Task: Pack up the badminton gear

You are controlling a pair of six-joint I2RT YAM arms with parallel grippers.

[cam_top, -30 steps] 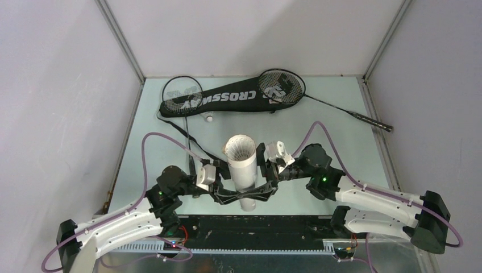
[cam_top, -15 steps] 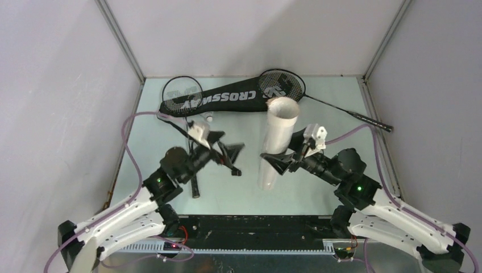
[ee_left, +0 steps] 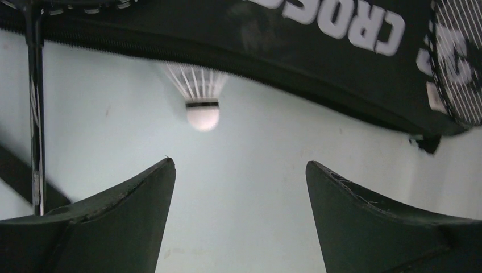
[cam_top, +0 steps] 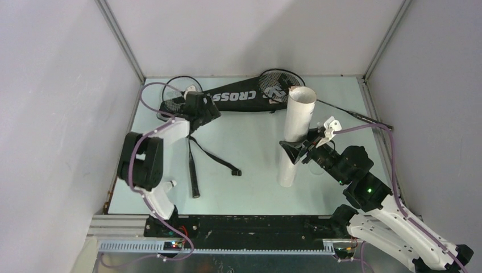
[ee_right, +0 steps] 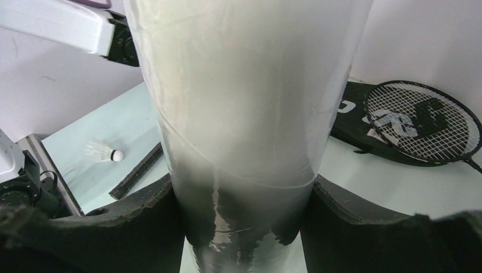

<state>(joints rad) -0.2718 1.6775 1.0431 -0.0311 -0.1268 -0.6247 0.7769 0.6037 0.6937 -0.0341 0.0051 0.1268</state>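
Observation:
My right gripper [cam_top: 295, 152] is shut on the long white tube [cam_top: 296, 128] and holds it upright right of centre, open end up; the jaws clamp its lower part in the right wrist view [ee_right: 244, 187]. My left gripper [cam_top: 203, 111] is open and empty at the back left, by the black CROSSWAY bag [cam_top: 239, 98]. In the left wrist view a white shuttlecock [ee_left: 202, 111] lies just ahead of the open fingers [ee_left: 142, 193], against the bag's edge [ee_left: 341, 51]. One racket head [cam_top: 278, 85] lies on the bag's right end. The other racket [cam_top: 192, 165] runs from the bag's left end toward me.
The bag's black strap [cam_top: 219, 158] trails across the table's middle. The right racket's handle [cam_top: 382, 125] reaches the right wall. Grey walls close in the table on three sides. Another shuttlecock and the left racket's handle also show in the right wrist view.
My left gripper let go of the tube and swung to the back left, by the bag and shuttlecock. My right gripper carried the tube to the right.

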